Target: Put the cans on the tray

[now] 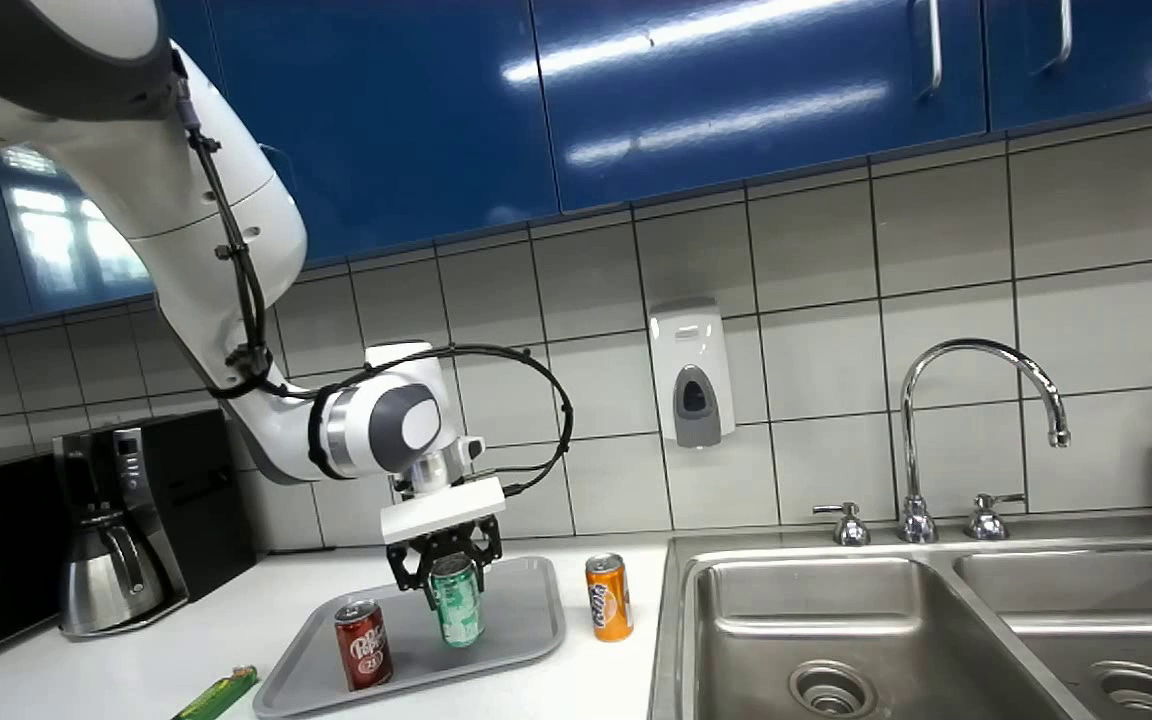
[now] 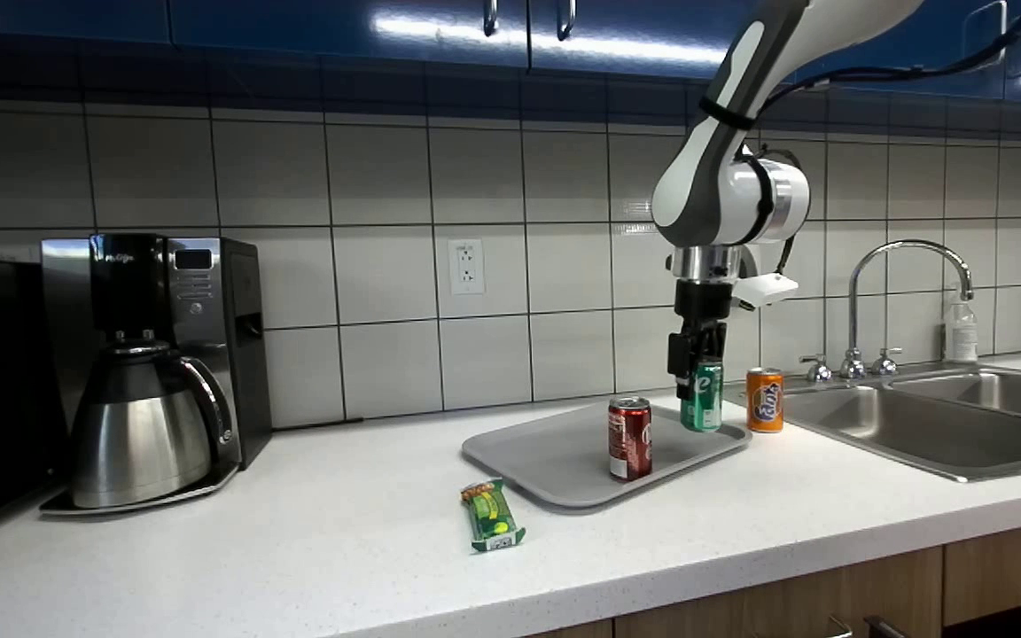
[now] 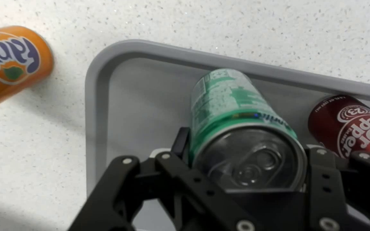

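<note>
The grey tray (image 1: 524, 598) lies on the counter and shows in both exterior views (image 2: 546, 452). The dark red can (image 1: 363, 648) stands upright on it near its front edge. The green can (image 3: 230, 96) is at the tray's sink-side end, over its floor; I cannot tell if its base touches. My gripper (image 3: 247, 144) points down with a finger against each side of the green can's top, shut on it. In an exterior view the gripper (image 2: 703, 377) partly covers this can. The orange can (image 1: 609, 598) stands upright on the counter beside the tray, towards the sink.
A steel sink (image 1: 681, 620) with a faucet (image 1: 911, 450) is beyond the orange can. A green snack packet (image 2: 491, 516) lies in front of the tray. A coffee maker (image 2: 156, 372) stands at the far end. A tiled wall (image 2: 386, 354) rises behind.
</note>
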Robot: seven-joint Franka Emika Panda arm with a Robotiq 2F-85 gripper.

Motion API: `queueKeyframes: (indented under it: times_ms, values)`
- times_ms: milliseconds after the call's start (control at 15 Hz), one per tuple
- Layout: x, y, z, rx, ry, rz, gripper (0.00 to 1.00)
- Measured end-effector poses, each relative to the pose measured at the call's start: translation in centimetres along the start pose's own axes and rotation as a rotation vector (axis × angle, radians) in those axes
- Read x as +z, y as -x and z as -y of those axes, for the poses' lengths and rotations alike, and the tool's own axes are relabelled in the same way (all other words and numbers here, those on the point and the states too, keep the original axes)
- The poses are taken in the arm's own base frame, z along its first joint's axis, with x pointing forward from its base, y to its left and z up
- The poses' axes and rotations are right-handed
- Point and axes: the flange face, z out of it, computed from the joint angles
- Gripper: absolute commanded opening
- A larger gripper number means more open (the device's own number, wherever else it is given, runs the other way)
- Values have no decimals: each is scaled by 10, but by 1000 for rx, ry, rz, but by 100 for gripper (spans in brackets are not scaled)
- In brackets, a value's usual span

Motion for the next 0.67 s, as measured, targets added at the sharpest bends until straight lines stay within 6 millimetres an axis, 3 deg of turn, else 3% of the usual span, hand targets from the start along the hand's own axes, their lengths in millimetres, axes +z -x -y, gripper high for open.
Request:
queueKeyframes:
  times_ms: [667]
  values:
    - [9, -15, 28, -35, -3, 18, 41]
